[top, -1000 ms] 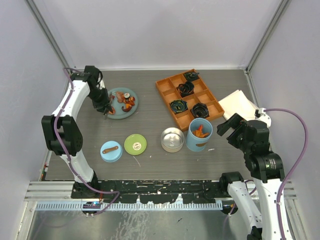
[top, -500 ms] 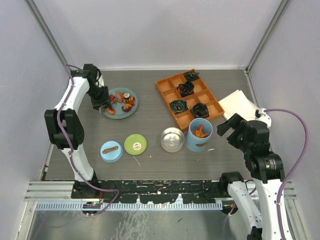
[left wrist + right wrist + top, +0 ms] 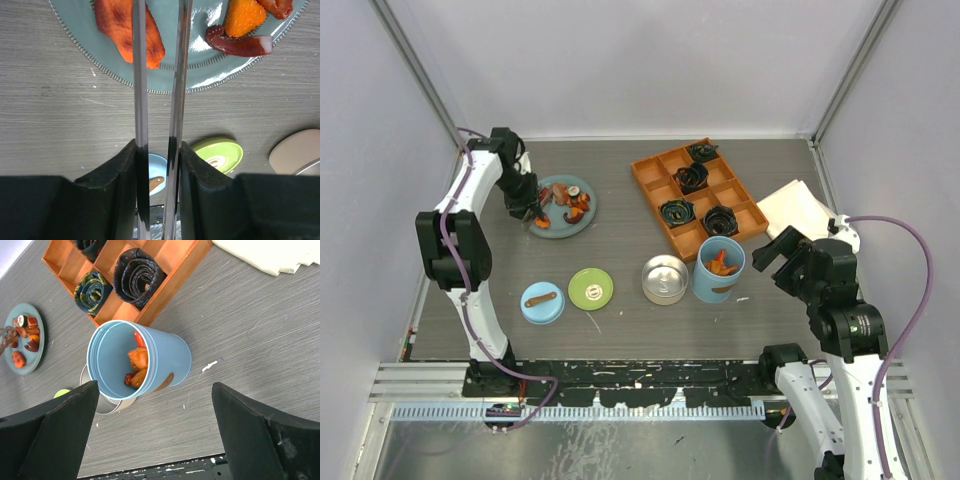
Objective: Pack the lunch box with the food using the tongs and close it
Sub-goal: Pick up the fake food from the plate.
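Grey wood-grain tabletop [image 3: 620, 250], boxed in by plain white walls, carries everything we work with. Our left gripper [image 3: 157, 150] is clamped on the tongs [image 3: 140, 90], whose two slim arms run out over the teal plate [image 3: 200, 65] at the far left. There one passes over an orange chunk of the food [image 3: 127, 30]. The tips lie beyond the wrist view, so we cannot tell whether anything is pinched yet. Our right gripper [image 3: 778, 258] hangs spread wide, holding nothing, near the light-blue cylinder [image 3: 718, 270], which already holds a few pieces. The steel tin [image 3: 665, 279] just beside it looks empty. The green lid [image 3: 591, 289] and blue lid [image 3: 542, 302] lie apart on the table.

We judge slip to be the main risk. The arms are smooth and narrow, so a chunk squeezed off-centre could squirt out on the plate or drop during the long carry across to the containers. The tongs could also twist within our fingers under a sideways load. Tips pressed too low would drag the plate. At the far end, a tong arm clipping the tall cylinder's rim could tip it toward the orange tray [image 3: 650, 180] of black coils [image 3: 679, 212].

We read no brand or writing anywhere. The green lid shows only a pale round centre mark, and the cylinder has a brownish patch too small to make out.
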Controlling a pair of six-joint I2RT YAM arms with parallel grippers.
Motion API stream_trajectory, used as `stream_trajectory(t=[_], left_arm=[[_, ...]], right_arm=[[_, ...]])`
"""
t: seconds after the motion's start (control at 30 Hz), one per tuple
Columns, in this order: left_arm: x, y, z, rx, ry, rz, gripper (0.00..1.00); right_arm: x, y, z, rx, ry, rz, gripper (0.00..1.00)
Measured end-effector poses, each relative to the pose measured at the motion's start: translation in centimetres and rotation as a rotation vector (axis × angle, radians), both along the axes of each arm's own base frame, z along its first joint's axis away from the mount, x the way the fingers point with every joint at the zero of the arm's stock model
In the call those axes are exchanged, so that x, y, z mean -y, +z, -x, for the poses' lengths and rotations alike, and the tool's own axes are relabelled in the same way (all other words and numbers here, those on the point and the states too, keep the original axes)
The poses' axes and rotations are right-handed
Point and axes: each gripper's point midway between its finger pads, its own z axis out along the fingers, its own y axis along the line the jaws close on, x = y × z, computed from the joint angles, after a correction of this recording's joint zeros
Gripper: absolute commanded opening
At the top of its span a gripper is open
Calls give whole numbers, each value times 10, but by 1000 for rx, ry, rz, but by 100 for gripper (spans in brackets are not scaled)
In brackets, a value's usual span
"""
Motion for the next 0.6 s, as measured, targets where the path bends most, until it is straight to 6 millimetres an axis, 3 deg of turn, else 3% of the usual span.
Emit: stream_trajectory(t=[0.2, 0.43, 0.6], left_arm=[[0, -2, 2, -10, -7, -1, 11], [1, 0, 2, -7, -3, 5, 7], [2, 15, 3, 29, 4, 13, 6]], right_arm=[[0, -2, -1, -11, 2, 0, 100], [-1, -2, -1, -11, 4, -2, 100], [-1, -2, -1, -11, 4, -3, 100]])
